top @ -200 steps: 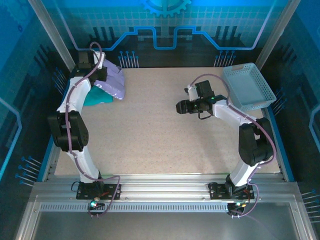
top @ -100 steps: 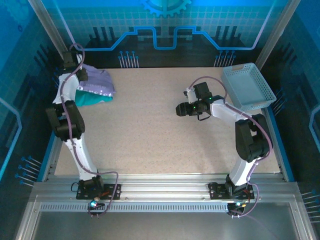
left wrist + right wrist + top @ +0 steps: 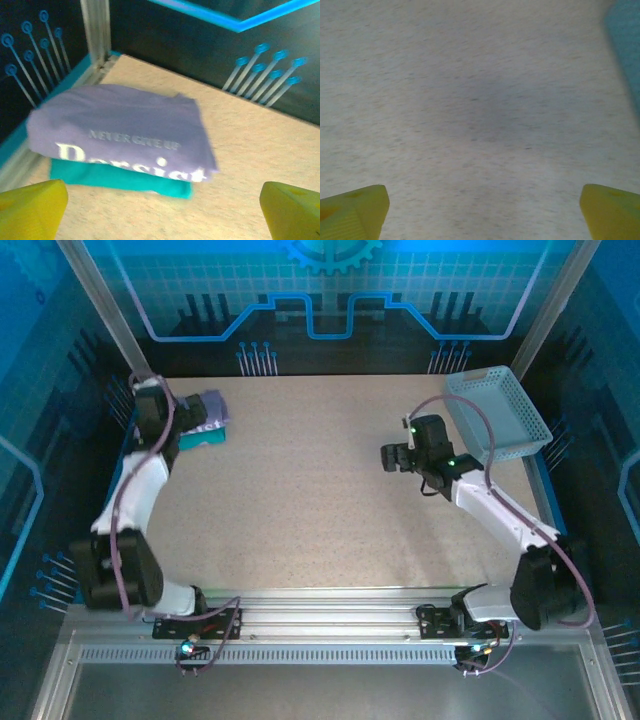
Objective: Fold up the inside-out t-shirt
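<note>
Your left gripper [image 3: 162, 214] is standing wide open, its two yellow fingertips [image 3: 32, 207] sitting at the bottom corners of the left wrist view with nothing between them but bare tabletop [image 3: 250, 145]. Just ahead of it the purple t-shirt [image 3: 120, 127] is lying folded into a flat rectangle, white lettering facing up: "NEVER GIVE UP" in small letters and "Persist" in large ones along the near fold. It is resting on top of a folded teal shirt [image 3: 125, 181], whose near edge is peeking out beneath it. From above, you are seeing this stack sitting in the far left corner of the tabletop, close against the left edge, with the left arm reaching along that edge toward it.

Your right gripper [image 3: 482, 214] is also spread wide and holding nothing, its fingertips framing plain speckled tabletop. From above it is hanging over the right half of the tabletop, pointing toward the left. A pale blue mesh basket [image 3: 497, 415] is sitting in the far right corner, just beside that arm. A blurred blue-green patch is showing at the upper right of the right wrist view; you cannot tell what it is.
</note>
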Robot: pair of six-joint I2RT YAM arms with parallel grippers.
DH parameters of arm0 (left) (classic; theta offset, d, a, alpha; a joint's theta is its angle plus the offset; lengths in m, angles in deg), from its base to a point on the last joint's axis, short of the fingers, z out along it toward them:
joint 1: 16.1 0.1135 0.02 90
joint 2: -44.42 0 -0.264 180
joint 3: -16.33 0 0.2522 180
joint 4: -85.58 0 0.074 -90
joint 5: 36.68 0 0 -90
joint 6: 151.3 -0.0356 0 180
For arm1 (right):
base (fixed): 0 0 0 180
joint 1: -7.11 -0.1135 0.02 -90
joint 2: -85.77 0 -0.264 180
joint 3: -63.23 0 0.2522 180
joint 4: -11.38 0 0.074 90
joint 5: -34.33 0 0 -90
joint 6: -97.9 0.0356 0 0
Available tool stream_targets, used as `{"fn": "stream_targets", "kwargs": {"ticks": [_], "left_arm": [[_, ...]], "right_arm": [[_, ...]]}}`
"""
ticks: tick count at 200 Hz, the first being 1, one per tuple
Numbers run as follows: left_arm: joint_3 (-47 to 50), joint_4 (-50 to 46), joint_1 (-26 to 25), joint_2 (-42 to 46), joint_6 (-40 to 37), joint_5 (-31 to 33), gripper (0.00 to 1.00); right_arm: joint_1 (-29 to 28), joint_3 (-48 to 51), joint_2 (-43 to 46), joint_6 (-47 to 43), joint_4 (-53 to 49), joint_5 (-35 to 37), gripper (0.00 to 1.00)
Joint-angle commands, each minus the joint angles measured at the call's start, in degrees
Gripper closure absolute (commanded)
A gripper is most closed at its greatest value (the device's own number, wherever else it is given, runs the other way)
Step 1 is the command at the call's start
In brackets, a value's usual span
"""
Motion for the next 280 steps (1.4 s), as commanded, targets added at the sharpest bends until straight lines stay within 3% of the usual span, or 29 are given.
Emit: {"fn": "stream_targets", "kwargs": {"ticks": [1, 25, 43, 54, 71, 93, 108, 120, 149, 171, 280], "left_arm": [[15.03, 14.16, -1.79, 4.7, 9.03, -2.83, 0.01], [27.98, 22.77, -5.23, 8.93, 8.61, 4.12, 0.01], [34.34, 32.69, -7.4, 7.97, 3.68, 8.44, 0.01], [33.31, 31.47, -8.1, 7.49, 0.91, 7.9, 0.01], [33.65, 39.1, -11.29, 3.69, -10.48, 9.58, 0.01], [34.68, 43.12, -11.68, -1.42, -10.28, 8.03, 0.01], [37.9, 56.75, -11.96, -9.09, -11.96, 6.17, 0.01], [38.63, 61.86, -13.1, -12.47, -13.44, 7.15, 0.01], [38.31, 58.93, -12.99, -11.46, -12.69, 6.91, 0.01], [38.3, 59.27, -12.99, -11.67, -12.65, 7.16, 0.01], [38.31, 59.63, -12.99, -11.74, -12.86, 6.96, 0.01]], "right_arm": [[1.52, 6.19, 4.1, -0.35, 4.95, 13.32, 0.0], [6.58, 15.1, 6.25, -2.79, 13.37, 13.15, 0.0], [9.72, 24.54, 6.92, -6.95, 29.26, 9.3, 0.0], [11.52, 28.43, 6.2, -7.5, 38.19, 6.72, 0.0], [13.77, 30.89, 3.58, -7.72, 45.01, 3.31, 0.0], [15.49, 31.67, 1.42, -8.93, 49.21, -0.28, 0.0], [17.25, 33.08, 0.92, -7.77, 53.84, -4.12, 0.0], [18.41, 33.52, 0.55, -7.27, 55.02, -7.09, 0.0], [18.87, 35.02, -5.17, -7.19, 64.2, -10.69, 0.0], [17.28, 30.62, -10.1, -10.37, 61.04, -13.09, 0.0], [16.0, 30.34, -10.42, -12.27, 60.28, -13.8, 0.0]]}}
